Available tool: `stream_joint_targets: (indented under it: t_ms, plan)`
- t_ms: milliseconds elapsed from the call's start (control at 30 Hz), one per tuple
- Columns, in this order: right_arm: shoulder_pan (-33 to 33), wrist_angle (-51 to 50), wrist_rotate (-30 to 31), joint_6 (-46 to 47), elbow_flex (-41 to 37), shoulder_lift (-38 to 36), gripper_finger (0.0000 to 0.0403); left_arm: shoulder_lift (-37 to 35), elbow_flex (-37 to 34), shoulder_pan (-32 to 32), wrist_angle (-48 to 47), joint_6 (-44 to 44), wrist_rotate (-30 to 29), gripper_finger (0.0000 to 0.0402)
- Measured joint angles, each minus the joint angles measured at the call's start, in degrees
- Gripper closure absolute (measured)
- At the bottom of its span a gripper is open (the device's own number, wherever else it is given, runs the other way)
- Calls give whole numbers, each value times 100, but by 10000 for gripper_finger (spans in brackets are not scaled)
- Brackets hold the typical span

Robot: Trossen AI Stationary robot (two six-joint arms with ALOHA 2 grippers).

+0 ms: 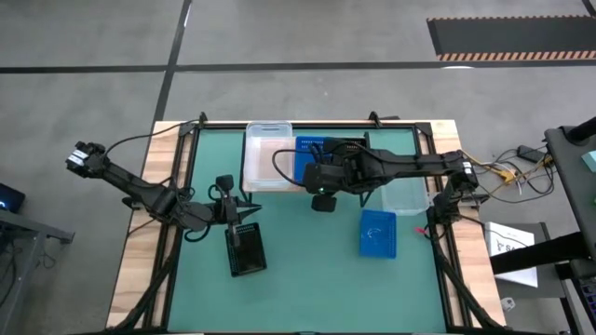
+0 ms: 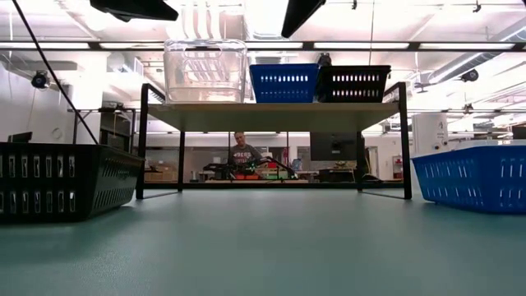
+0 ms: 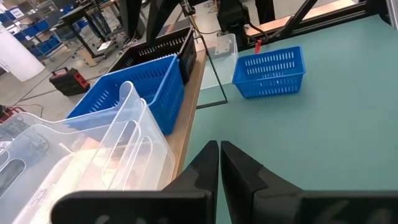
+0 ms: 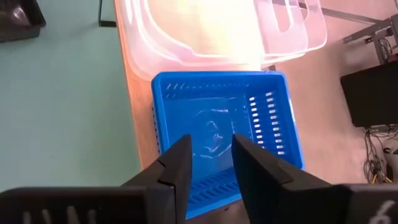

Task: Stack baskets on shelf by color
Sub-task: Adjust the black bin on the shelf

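The shelf [image 2: 279, 117] stands at the table's far middle. On its wood top, from left to right, sit clear tubs [image 1: 267, 154], one nested in another, a blue basket [image 4: 217, 134] and a black basket [image 2: 353, 82]. My right gripper [image 4: 210, 148] hovers open above the shelf's blue basket and touches nothing. My left gripper [image 3: 219, 158] is shut and in the air near the shelf's left near corner. A second black basket [image 1: 247, 249], a second blue basket [image 1: 378, 233] and a clear tub [image 1: 407, 195] rest on the green table.
The shelf's thin black legs [image 2: 141, 140] stand on the green table [image 1: 317, 279]. The loose black basket lies left of centre, and the loose blue basket right of centre. Beyond the table, a person [image 2: 243, 156] shows under the shelf in the low view.
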Motion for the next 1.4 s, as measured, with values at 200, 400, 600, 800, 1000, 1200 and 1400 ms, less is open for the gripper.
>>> stream_joint_targets:
  t_ms: [200,400,600,800,1000,1200,1400]
  plan:
    - [121,-15,-146,-1,59,0,298,0,0,0,0,-2,0,400]
    - [447,-5,-474,42,41,0,327,11,4,0,0,-2,0,400]
    - [938,1,-571,150,-12,0,351,9,7,0,0,-3,3,400]
    - [1523,100,-562,499,-425,-16,360,13,24,-2,44,-41,26,400]
    - [1917,966,-561,478,-1366,-318,360,15,20,-7,168,-50,37,400]
    - [2055,3458,-561,-42,-3230,-1050,360,26,39,-7,180,-52,57,400]
    - [1799,7225,-1176,-1765,-5504,-1719,363,26,31,-7,351,-48,105,400]
